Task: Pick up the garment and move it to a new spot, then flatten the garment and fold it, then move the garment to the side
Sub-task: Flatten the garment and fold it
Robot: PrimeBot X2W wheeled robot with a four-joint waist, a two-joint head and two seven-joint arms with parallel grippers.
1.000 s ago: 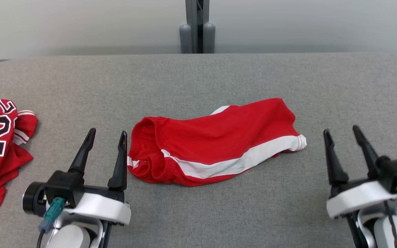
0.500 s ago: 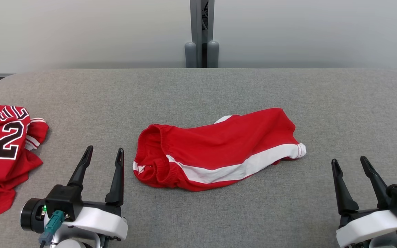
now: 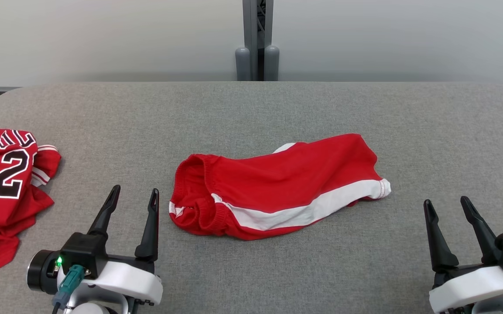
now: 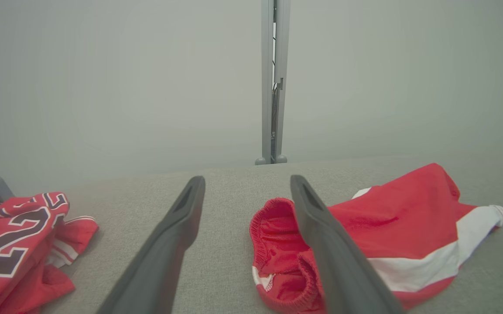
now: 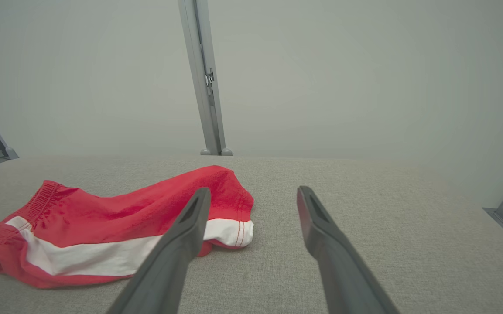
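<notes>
**While both hands hang open, the red jersey lies crumpled at the tabletop's left edge**

Although the left hand [image 3: 135, 189] and the right hand [image 3: 446, 199] both sit low over the grey fabric-covered tabletop [image 3: 277, 109], neither grips anything. Each has its two long dark fingers spread apart with bare cloth between them.

The bright red jersey shirt [image 3: 2, 183] with dark, white-outlined block lettering lies in a heap at the far left of the tabletop, partly cut off by the head view's edge. A large numeral 2 faces up, with letters above it, and red-white striped trim bunches along the side nearer the middle. It lies to the left of the left hand and apart from it.

A pair of red shorts [image 3: 277, 187] with a broad white side stripe and a gathered elastic waistband lies near the middle of the tabletop. The waistband end lies just beside the left hand's inner finger, with a narrow gap showing in the head view. The white-hemmed leg end points toward the right hand and stays well apart from it.

A slim grey metal post [image 3: 258, 39] stands behind the far edge against a pale wall.
</notes>
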